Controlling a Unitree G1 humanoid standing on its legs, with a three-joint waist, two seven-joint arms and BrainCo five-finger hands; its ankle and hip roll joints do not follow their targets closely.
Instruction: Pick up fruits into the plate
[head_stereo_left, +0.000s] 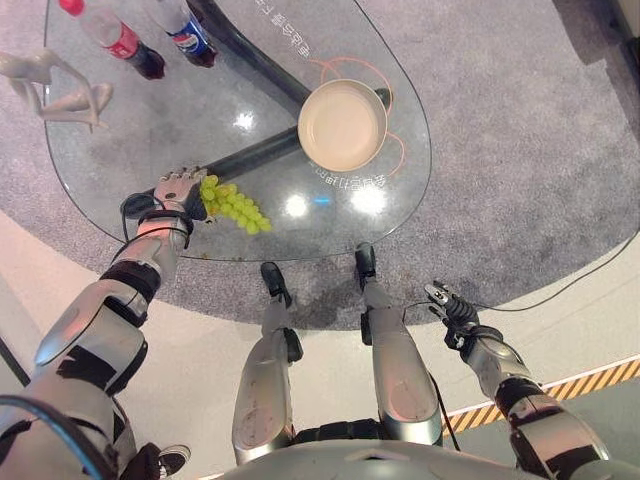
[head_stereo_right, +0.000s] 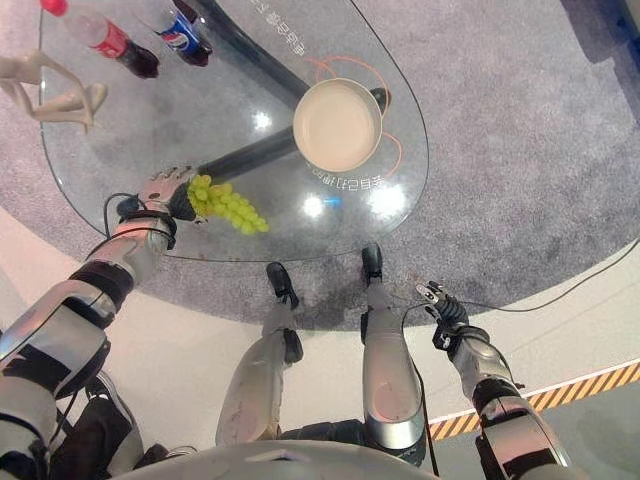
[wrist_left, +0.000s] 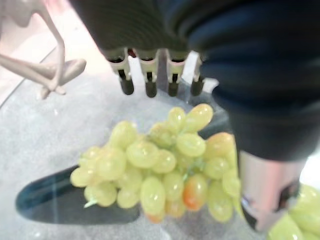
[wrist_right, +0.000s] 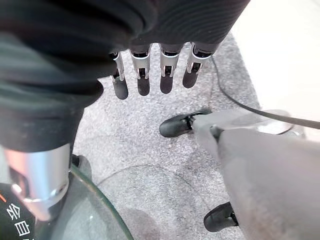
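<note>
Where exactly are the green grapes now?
The green grapes lie on the glass table near its front edge, on the robot's left, right against the left hand; the plate is farther back to the right.

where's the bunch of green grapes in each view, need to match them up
Left eye view: bunch of green grapes on the glass table's near left part, at the left hand.
Right eye view: same spot, lower left of the cream plate.
Left wrist view: centre, just past the fingers.
Right wrist view: no grapes.
Shared landmark: the white figurine beyond the grapes.
</note>
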